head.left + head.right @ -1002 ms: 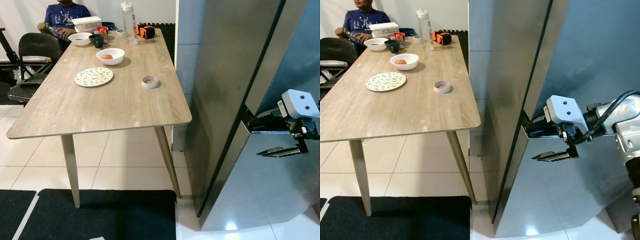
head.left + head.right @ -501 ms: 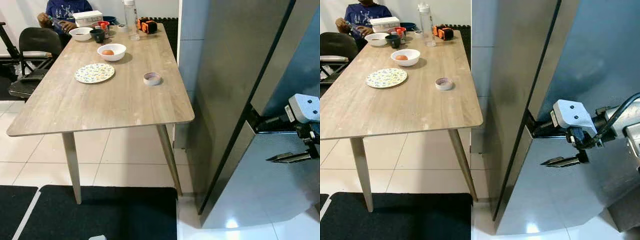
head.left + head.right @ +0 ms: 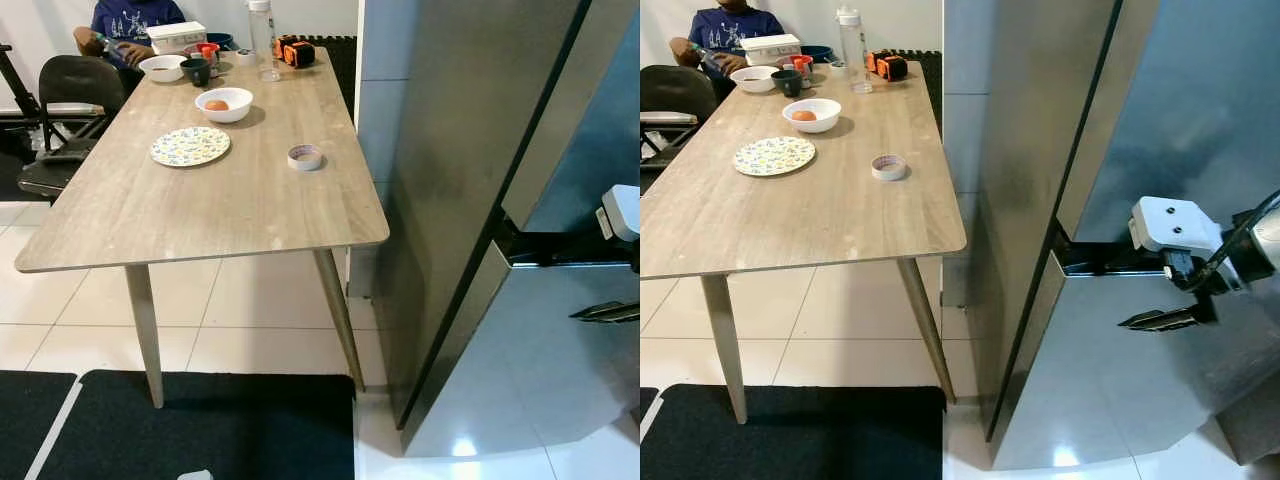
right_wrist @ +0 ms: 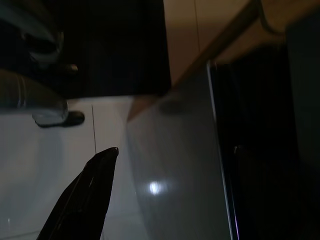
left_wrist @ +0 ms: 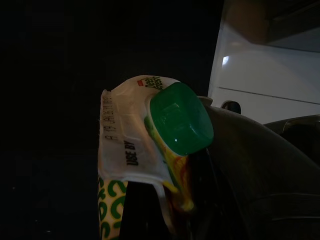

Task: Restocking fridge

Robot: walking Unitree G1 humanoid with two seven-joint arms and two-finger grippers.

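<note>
The steel fridge (image 3: 1040, 150) stands on the right with its lower door (image 3: 1110, 390) shut. My right gripper (image 3: 1118, 298) is open at the dark gap above that door. One black finger lies in the gap and the other finger (image 3: 1165, 318) hangs in front of the door face; that finger (image 4: 80, 195) also shows in the right wrist view. In the dark left wrist view, my left gripper (image 5: 165, 200) is shut on a white and green pouch (image 5: 130, 135) with a green cap (image 5: 180, 117).
A long wooden table (image 3: 790, 220) stands left of the fridge with a patterned plate (image 3: 774, 156), a white bowl (image 3: 811, 114), a tape roll (image 3: 888, 167) and a clear bottle (image 3: 851, 50). A person (image 3: 725, 25) sits at its far end. A black mat (image 3: 790, 435) lies below.
My right gripper has drawn back to the right along the gap above the lower door, away from the door's edge. The camera has shifted slightly.
</note>
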